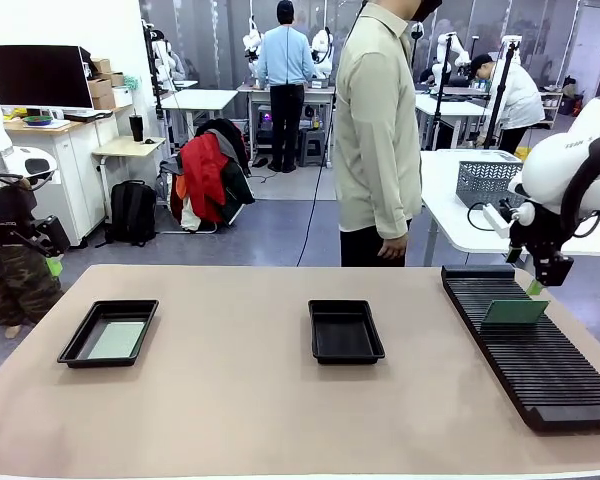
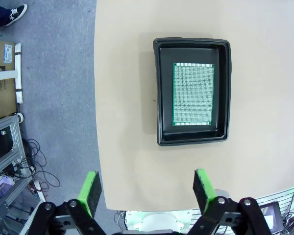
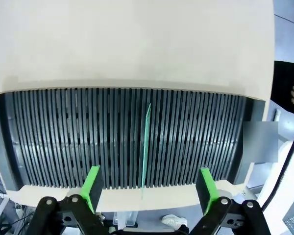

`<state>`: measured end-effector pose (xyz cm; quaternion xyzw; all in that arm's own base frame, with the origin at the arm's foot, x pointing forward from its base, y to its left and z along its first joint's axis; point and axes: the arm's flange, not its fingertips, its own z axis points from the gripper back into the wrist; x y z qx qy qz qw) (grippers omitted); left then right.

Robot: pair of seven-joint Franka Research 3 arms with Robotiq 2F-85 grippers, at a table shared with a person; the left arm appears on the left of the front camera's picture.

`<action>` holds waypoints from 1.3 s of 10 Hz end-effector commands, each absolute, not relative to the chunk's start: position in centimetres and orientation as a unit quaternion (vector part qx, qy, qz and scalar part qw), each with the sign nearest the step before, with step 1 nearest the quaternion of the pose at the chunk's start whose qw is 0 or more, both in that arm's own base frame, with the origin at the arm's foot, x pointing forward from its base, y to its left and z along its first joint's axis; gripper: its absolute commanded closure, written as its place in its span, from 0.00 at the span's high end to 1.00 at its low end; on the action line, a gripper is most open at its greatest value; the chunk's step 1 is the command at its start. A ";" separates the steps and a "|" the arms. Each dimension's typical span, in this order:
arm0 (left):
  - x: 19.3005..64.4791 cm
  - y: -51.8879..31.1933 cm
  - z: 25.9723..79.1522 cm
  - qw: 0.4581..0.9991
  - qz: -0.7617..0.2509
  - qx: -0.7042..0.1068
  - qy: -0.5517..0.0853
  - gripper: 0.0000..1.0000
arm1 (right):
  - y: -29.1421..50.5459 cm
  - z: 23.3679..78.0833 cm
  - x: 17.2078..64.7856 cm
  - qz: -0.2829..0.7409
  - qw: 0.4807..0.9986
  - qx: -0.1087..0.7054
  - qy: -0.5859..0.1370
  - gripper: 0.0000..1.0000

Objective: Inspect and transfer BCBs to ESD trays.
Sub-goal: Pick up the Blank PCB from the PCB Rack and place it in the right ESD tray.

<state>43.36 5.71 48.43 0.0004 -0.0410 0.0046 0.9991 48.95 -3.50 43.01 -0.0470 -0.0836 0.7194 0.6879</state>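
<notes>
Front: tan table, person behind, head cropped; right gripper open above the rack. Left wrist: left gripper with fingers apart, flat BCB in an ESD tray beyond its fingertips. Right wrist: fingers apart, upright BCB edge-on between them, in the rack.

An electronics or robotics lab: black ESD trays and a ribbed slotted rack lie on a beige table, while white workbenches with people at them fill 12 o'clock and a monitor on white cabinets stands at 10 o'clock.
</notes>
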 end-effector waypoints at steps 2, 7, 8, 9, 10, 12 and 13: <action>43.5 5.7 48.2 0.999 0.006 0.000 -0.046 1.00 | -4.7 40.2 50.6 0.720 0.688 -0.032 -0.089 1.00; 43.5 5.7 48.2 0.999 0.006 0.000 -0.046 1.00 | -5.9 36.6 51.4 0.706 0.704 -0.023 -0.070 1.00; 43.5 5.7 48.2 0.999 0.006 0.000 -0.046 1.00 | -6.2 36.1 51.4 0.704 0.706 -0.020 -0.069 1.00; 43.5 5.7 48.2 0.999 0.006 0.000 -0.046 1.00 | -6.5 35.7 51.4 0.700 0.710 -0.020 -0.070 1.00; 43.5 5.7 48.2 0.999 0.006 0.000 -0.046 1.00 | -6.6 35.3 51.4 0.697 0.713 -0.019 -0.070 1.00; 43.5 5.7 48.2 0.999 0.006 0.000 -0.046 1.00 | -6.8 34.8 51.4 0.695 0.715 -0.016 -0.075 1.00; 43.5 5.7 48.2 0.999 0.006 0.000 -0.046 1.00 | -6.9 34.6 51.5 0.692 0.717 -0.015 -0.079 1.00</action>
